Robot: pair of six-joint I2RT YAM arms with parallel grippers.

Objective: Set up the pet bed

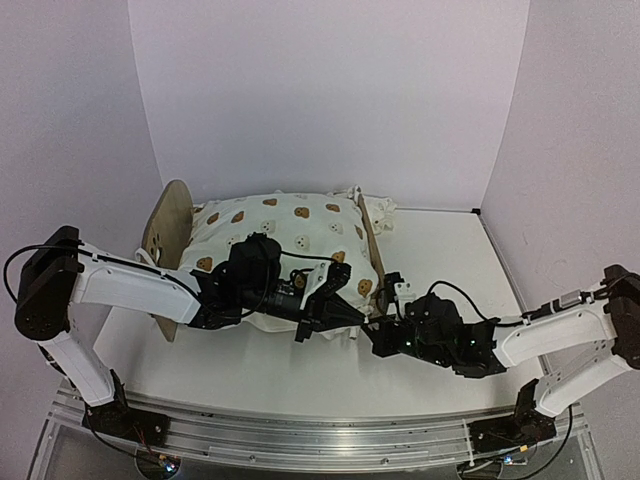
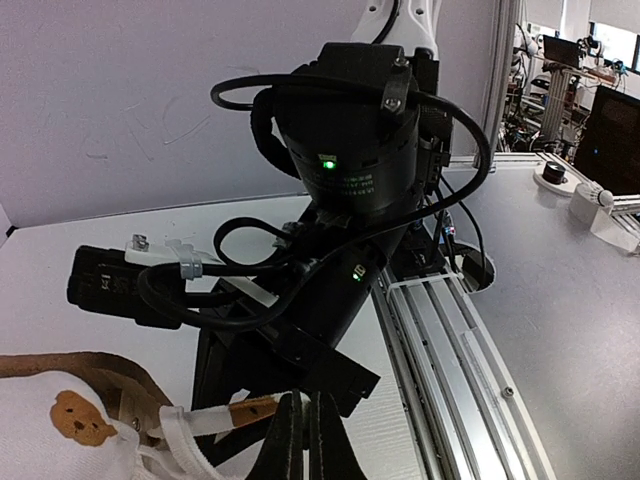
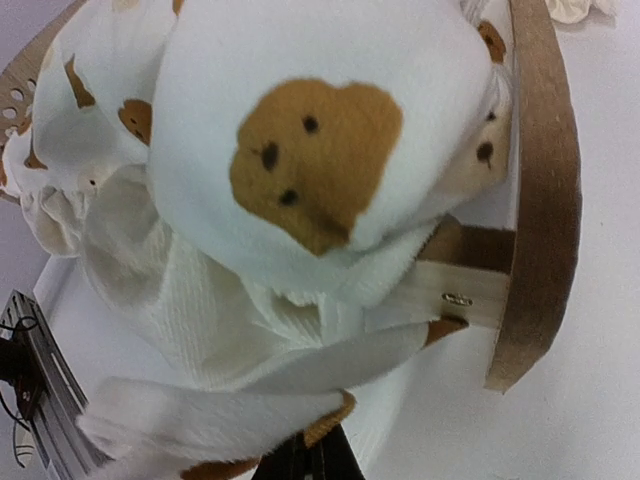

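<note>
Left gripper (image 2: 303,440) shows thin black fingers closed together beside a flat white tie string (image 2: 205,420) with a brown tip. My right gripper (image 3: 308,458) is likewise closed under another strap (image 3: 340,360), and I can't tell whether either pinches fabric. Beyond bulges the soft cream duvet (image 1: 280,235), printed with brown bear faces, heaped in the pet bed (image 1: 168,232), its rounded light-wood end boards standing on the white table (image 1: 440,260). Print on the black motor housing (image 2: 350,140) is too small to read.
</note>
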